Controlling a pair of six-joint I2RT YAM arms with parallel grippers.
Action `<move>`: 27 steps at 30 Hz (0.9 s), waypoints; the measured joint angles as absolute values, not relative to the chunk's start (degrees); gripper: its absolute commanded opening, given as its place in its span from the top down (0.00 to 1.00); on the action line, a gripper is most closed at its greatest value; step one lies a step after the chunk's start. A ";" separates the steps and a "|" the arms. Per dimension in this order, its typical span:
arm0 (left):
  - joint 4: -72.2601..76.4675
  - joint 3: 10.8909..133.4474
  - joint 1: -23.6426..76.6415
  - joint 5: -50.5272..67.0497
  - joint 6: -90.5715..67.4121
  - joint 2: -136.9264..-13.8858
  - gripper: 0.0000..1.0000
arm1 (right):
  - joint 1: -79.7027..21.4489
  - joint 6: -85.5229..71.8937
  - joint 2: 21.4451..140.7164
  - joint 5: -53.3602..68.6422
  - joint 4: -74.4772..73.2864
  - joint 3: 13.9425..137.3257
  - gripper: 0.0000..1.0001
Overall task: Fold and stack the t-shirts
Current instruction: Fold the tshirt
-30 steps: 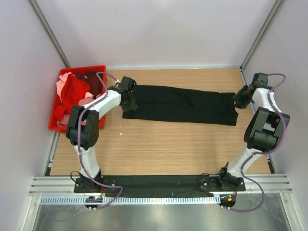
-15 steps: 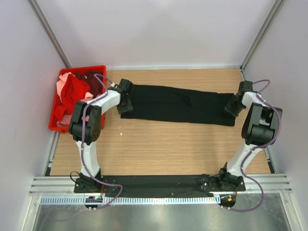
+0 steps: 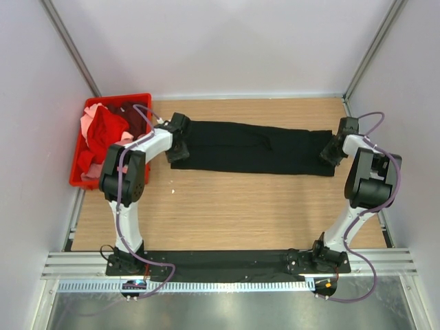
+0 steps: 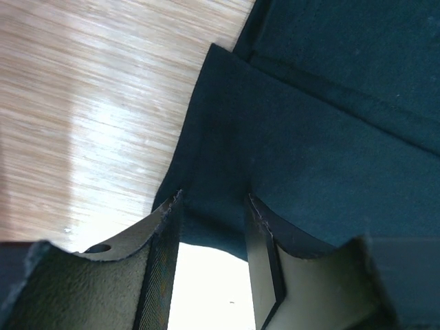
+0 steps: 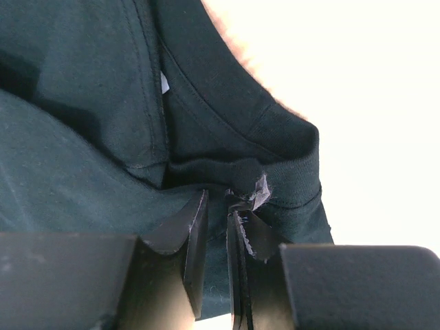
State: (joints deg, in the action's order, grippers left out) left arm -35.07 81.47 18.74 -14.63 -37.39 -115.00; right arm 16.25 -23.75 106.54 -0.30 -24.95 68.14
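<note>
A black t-shirt [image 3: 254, 148], folded lengthwise into a long strip, lies across the far half of the wooden table. My left gripper [image 3: 180, 146] is at its left end. In the left wrist view that gripper [image 4: 213, 198] stands open, its fingers straddling the shirt's edge [image 4: 309, 151] without pinching it. My right gripper [image 3: 331, 150] is at the shirt's right end. In the right wrist view it [image 5: 217, 199] is slightly open over the bunched black cloth [image 5: 69, 172] by the collar, near a small white label [image 5: 165, 84]. Red [image 3: 106, 127], pink [image 3: 88, 124] and dark maroon [image 3: 134, 113] t-shirts lie heaped in the crate.
A red plastic crate [image 3: 124, 97] stands at the table's far left corner, close to my left arm. Pale walls and metal posts close in the back and both sides. Both arm bases sit on a black strip [image 3: 227, 261] at the near edge.
My right gripper moved down at the shirt's right end and its jaws narrowed onto the cloth. The left gripper shifted slightly at the left end.
</note>
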 measured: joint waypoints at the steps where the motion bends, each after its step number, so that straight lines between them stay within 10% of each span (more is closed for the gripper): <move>1: -35.18 81.47 18.72 -14.66 -37.41 -114.91 0.56 | 16.21 -23.53 106.59 -0.25 -24.45 68.14 0.76; 27: -37.82 77.43 19.88 -8.86 -32.75 -106.28 0.53 | 5.32 -45.76 99.57 -4.25 -35.86 70.76 0.59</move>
